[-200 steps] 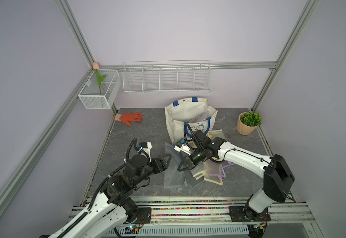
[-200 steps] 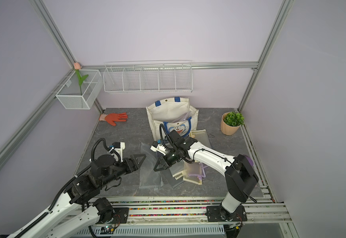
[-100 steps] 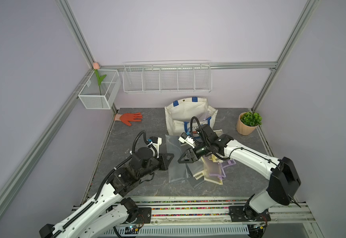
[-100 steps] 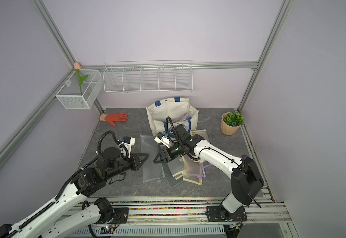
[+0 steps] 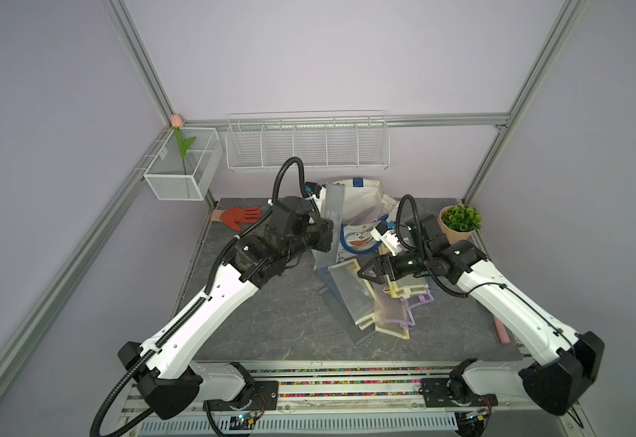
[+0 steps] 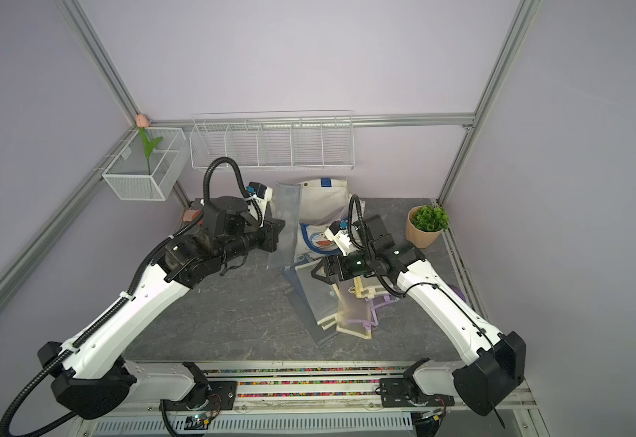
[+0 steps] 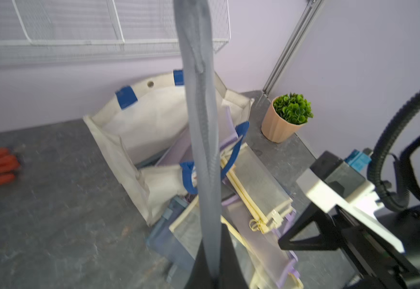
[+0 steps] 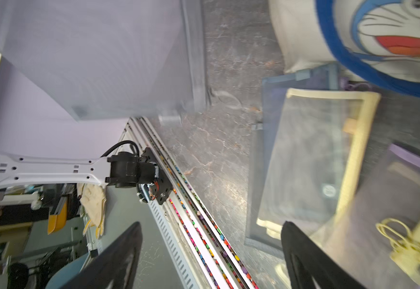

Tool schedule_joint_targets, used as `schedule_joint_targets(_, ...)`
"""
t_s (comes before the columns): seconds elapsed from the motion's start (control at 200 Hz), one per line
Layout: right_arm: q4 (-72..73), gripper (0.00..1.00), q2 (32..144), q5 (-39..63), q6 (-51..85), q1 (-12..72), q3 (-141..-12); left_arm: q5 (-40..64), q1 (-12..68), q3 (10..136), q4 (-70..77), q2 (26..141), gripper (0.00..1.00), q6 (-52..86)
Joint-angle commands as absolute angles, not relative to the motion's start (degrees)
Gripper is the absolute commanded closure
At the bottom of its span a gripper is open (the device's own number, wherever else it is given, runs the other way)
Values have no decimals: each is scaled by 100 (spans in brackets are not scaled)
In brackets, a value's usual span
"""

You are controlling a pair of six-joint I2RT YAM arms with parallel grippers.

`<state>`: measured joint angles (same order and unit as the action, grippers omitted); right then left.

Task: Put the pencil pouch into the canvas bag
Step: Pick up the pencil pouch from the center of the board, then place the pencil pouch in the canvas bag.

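Handover was complete within the last second. The left gripper point(image 5: 327, 237), which had stood open beside the flat, grey, see-through mesh pencil pouch point(image 5: 332, 206), had clamped fully shut on one long edge of it. The right gripper point(image 5: 370, 271), which had been pinching that pouch, had let go. Its jaws stood wide apart with nothing between them, high over the heap of cream-, purple- and blue-trimmed mesh pouches point(image 5: 379, 302) on the right half of the dark marbled table point(image 5: 271, 314).

The pencil pouch had also gone higher and farther back. In both top views it stood on edge in the air at the left side of the cream-white boxy canvas bag point(image 5: 365, 196) with blue handles and a cartoon cat face. Whether it touched the bag's rim could not be told.

For the task, the pick-up looked finished and the drop-in not yet begun, since the pouch was still outside the bag. The left arm alone would probably have to carry it right, over the mouth, and lower it. The bag's near wall sagged and a blue handle lay across the opening, so the limp pouch might have snagged there.
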<state>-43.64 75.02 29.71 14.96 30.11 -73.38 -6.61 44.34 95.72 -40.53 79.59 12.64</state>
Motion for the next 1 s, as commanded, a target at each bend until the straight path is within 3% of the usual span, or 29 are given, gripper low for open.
schedule_joint_targets(0.0, -4863, 12, 7217, 2502, 1574, 2773, -7189, -833, 4335, 10735, -4456, 8525, 100, 213)
schedule_joint_targets(0.215, -4983, 12, 7143, 2493, 1505, 2352, -7236, -1037, 4263, 13020, -5278, 9916, 100, -679)
schedule_joint_targets(0.505, -4957, 12, 7162, 2322, 1570, 2094, -7169, -1703, 4226, 14923, -5195, 11299, 100, -1961)
schedule_joint_targets(0.76, -5147, 12, 6798, 2274, 1568, 1683, -6893, -1842, 4262, 14867, -4330, 11797, 100, -2871)
schedule_joint_targets(0.995, -5159, 11, 6794, 2364, 1601, 1460, -6846, -1666, 4289, 13574, -3480, 11739, 100, -3157)
